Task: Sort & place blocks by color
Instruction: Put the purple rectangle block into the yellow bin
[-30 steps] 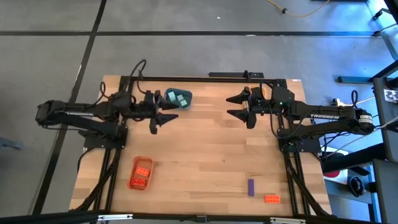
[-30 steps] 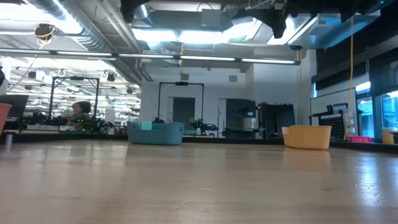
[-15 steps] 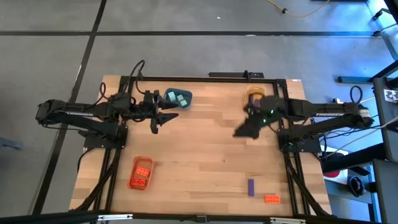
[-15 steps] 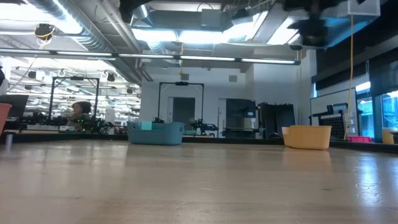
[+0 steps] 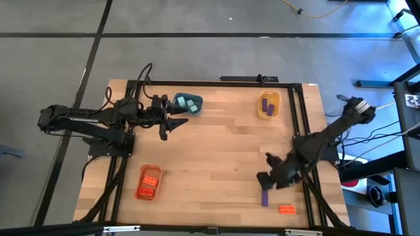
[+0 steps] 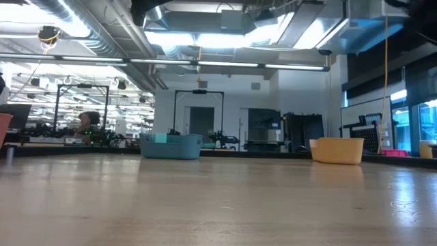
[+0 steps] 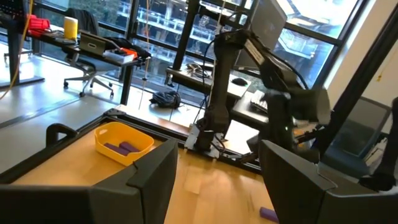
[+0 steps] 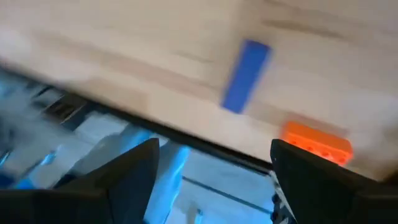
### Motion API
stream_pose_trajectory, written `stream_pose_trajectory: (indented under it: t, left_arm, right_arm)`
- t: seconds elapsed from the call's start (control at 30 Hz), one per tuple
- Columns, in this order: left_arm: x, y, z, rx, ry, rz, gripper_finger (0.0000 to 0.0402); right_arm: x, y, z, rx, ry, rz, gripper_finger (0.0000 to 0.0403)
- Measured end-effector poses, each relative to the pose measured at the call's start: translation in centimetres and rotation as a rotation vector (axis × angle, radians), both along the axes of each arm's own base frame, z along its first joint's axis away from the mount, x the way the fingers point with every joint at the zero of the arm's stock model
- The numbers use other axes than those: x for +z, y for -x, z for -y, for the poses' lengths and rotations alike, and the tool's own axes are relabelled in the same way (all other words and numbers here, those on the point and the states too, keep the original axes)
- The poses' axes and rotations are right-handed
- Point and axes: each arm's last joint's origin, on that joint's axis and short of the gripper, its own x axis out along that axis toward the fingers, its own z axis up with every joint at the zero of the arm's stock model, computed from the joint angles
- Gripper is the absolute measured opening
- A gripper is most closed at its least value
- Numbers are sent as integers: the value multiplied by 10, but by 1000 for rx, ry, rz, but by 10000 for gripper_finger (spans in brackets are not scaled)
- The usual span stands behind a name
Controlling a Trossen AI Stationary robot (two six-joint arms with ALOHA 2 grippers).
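Item, as I read it from my station: one purple block (image 5: 264, 197) lying loose on the worktop (image 5: 216, 151), its long axis running toward and away from the yellow tray (image 5: 268, 105), which sits well apart from it along the same side. My right end effector (image 5: 270, 172) hangs just beside that block's end that faces the yellow tray, fingers spread wide and nothing between them; in its own wrist view the block (image 8: 246, 75) shows ahead between the two dark fingers. The left end effector (image 5: 172, 122) waits beside the blue tray (image 5: 188, 103), also apart and empty, so the right arm is plainly the nearer. One orange block (image 5: 287, 210) lies just beyond the purple one, further still from the yellow tray. Purple block: short, rectangular, smooth-sided; the yellow tray already holds purple pieces, so I judge it goes there.
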Motion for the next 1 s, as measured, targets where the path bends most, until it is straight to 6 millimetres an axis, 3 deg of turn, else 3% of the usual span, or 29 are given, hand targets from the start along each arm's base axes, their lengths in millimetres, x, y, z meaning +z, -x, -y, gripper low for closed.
stream_pose_trajectory:
  t: [0.13, 0.3, 0.67, 1.0]
  left_arm:
    - [0, 0, 0, 0, -1, 0, 218]
    - [0, 0, 0, 2, -26, -4, 218]
    - [0, 0, 0, 4, -49, -7, 218]
    - [0, 0, 0, 5, -49, -7, 218]
  right_arm:
    - [-25, 0, -21, -88, 30, -161, 310]
    - [-52, -6, -31, -131, 96, -261, 310]
    - [-86, -24, -47, -128, 85, -277, 308]
    - [-107, -34, -57, -128, 41, -292, 242]
